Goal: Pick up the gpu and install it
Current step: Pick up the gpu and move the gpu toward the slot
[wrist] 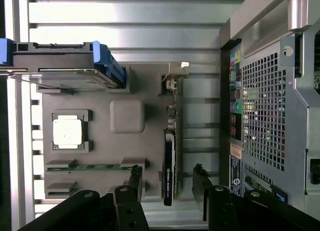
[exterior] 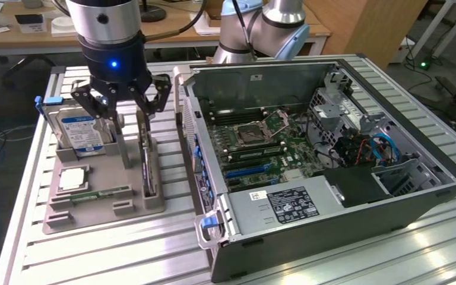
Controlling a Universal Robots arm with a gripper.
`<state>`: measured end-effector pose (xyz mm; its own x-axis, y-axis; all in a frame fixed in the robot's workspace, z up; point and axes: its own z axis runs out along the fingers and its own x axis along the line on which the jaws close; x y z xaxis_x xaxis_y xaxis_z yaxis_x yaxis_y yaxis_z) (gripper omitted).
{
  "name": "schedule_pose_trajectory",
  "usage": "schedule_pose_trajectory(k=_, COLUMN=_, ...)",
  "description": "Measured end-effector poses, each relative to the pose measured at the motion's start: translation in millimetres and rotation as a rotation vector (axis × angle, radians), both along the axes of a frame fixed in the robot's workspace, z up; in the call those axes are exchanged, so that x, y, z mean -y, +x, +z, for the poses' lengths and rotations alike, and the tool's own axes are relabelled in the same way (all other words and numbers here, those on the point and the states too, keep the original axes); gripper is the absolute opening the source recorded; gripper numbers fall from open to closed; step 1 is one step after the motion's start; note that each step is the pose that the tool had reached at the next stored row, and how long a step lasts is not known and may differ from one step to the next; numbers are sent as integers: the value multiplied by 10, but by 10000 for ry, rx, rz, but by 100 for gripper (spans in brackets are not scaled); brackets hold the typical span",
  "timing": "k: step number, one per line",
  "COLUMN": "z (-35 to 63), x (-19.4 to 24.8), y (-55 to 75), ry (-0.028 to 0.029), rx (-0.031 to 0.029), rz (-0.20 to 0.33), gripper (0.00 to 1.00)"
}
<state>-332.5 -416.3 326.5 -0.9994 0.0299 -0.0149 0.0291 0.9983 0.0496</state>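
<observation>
Jaws wide and empty, the black gripper (exterior: 125, 110) hovers over the thin dark gpu card (exterior: 146, 160), slotted on edge along the grey plastic tray (exterior: 93, 211)'s edge, seemingly so its flat faces can be pinched.

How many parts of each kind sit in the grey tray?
hard drive: 1
chip: 1
memory stick: 1
gpu: 1
Total: 4

Robotics lab: slotted aluminium bench (exterior: 93, 255), opened computer tower (exterior: 291, 252), wooden desk (exterior: 6, 37) behind.
</observation>
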Motion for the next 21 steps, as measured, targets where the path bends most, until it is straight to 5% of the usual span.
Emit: schedule_pose_trajectory(k=21, z=-137, x=0, y=1, ry=0, rx=0, rz=0, gripper=53)
